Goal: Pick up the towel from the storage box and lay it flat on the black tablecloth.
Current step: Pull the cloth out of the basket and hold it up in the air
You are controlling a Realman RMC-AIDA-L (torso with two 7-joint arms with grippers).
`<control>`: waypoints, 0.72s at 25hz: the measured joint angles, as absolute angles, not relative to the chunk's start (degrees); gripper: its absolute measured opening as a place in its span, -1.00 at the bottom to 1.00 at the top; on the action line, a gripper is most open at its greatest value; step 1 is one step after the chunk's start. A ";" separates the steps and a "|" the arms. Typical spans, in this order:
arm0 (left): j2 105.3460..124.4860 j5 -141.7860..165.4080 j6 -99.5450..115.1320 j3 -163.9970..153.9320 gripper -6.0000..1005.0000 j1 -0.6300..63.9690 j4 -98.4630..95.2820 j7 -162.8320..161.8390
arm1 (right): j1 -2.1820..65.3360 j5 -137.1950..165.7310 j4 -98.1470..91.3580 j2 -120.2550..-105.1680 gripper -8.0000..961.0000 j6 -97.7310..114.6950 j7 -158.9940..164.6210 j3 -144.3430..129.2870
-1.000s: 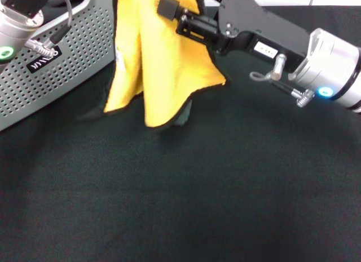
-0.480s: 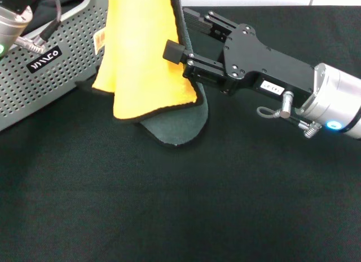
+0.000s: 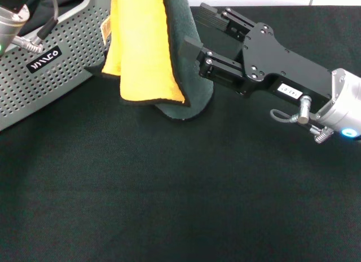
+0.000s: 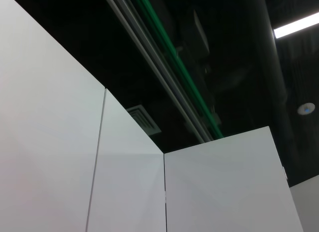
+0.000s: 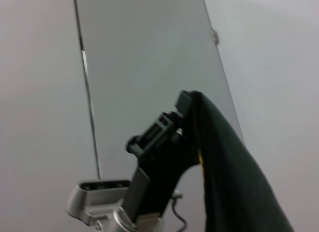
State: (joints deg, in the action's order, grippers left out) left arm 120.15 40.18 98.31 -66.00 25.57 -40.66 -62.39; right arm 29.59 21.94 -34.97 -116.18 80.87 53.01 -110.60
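The towel [image 3: 141,48] hangs from above the head view, its yellow face toward me and a dark grey fold on the right, and its lower edge hangs above the black tablecloth [image 3: 169,189]. In the right wrist view a gripper I take for my left gripper [image 5: 187,100] points up and is shut on the towel's top edge [image 5: 234,182]. My right gripper [image 3: 198,30] is open beside the towel's grey fold, one finger against its edge. The storage box [image 3: 62,65] stands at the far left, just behind the towel.
My left arm's wrist [image 3: 14,20] with its cable sits over the storage box's corner. The box's black label [image 3: 44,58] faces me. The left wrist view shows only the ceiling and white wall panels.
My right gripper has drawn back to the right and lower. The towel's hanging part has narrowed and turned, showing more dark grey face, with its bottom still above the tablecloth.
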 joint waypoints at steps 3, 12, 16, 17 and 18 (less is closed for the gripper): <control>120.17 40.16 97.95 -66.00 -0.96 25.57 -40.69 -62.07 | 29.38 21.98 -34.98 -116.19 0.30 82.81 51.98 -110.60; 120.31 40.15 97.68 -66.24 -0.96 26.15 -40.46 -61.11 | 31.92 22.25 -34.22 -116.19 0.29 79.80 51.80 -111.85; 120.30 39.72 97.56 -66.14 -0.96 26.19 -40.67 -61.09 | 32.55 22.14 -34.49 -116.19 0.29 76.17 51.94 -112.76; 120.29 39.58 97.52 -66.12 -0.96 26.21 -40.69 -61.06 | 32.59 22.16 -34.49 -116.19 0.29 75.99 51.96 -113.00; 120.27 39.39 97.42 -66.10 -0.96 26.24 -40.71 -61.00 | 32.65 22.17 -34.49 -116.19 0.29 75.87 51.97 -113.26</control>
State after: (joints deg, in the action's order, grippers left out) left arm 120.27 39.39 97.42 -66.10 26.24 -40.71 -61.00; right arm 32.65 22.17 -34.49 -116.19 75.87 51.97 -113.26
